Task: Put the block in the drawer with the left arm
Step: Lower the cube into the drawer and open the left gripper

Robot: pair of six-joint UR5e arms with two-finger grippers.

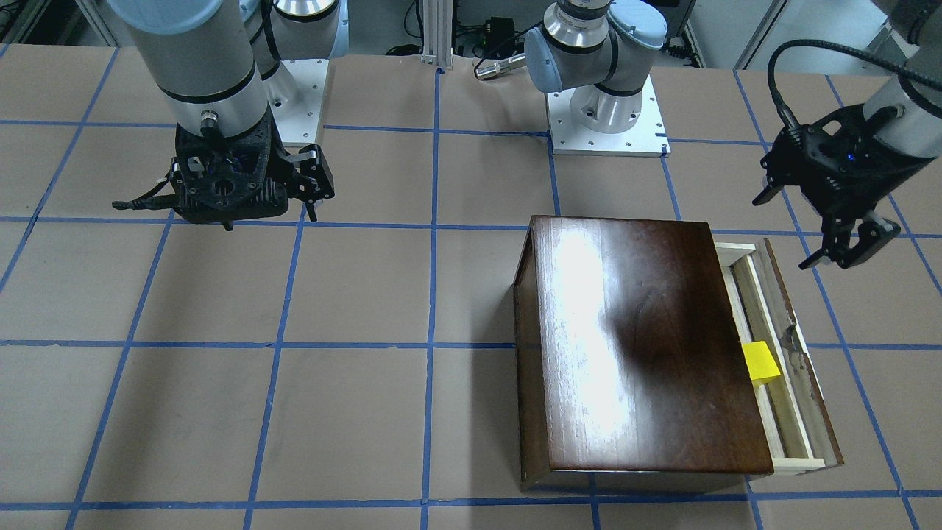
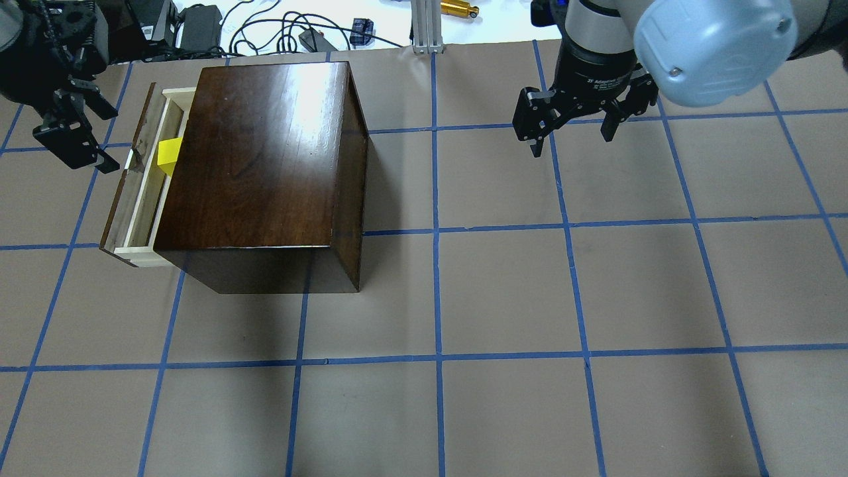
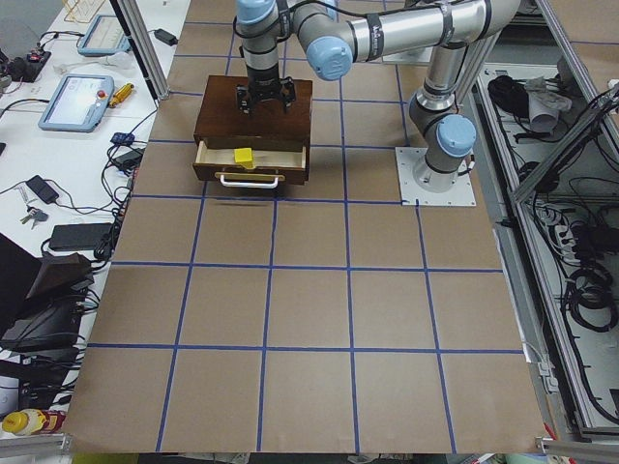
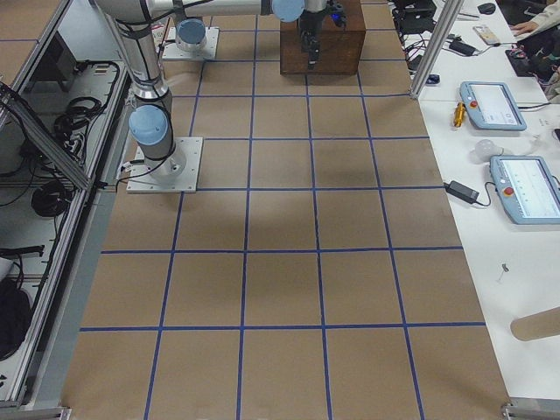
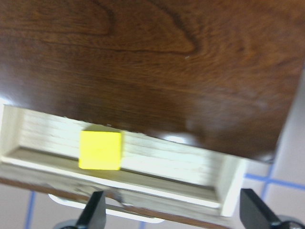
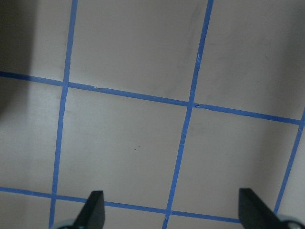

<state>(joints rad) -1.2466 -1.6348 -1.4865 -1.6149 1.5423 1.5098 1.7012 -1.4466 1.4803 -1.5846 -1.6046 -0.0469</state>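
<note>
My left pincer (image 1: pixel 850 246) hangs wide and empty over the counter (image 1: pixel 368 294), above the open drawer (image 1: pixel 798 465). The block (image 5: pixel 100 150) sits inside the drawer, against the cabinet (image 1: pixel 640 331) edge, off to one side of me; the right arm (image 1: pixel 199 59) is well apart.

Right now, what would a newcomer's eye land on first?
The bright yellow block, lying in the pulled-out drawer of the glossy dark cabinet on the blue-gridded table. Next, the left arm, its empty jaws spread wide, hanging above the open drawer.
</note>
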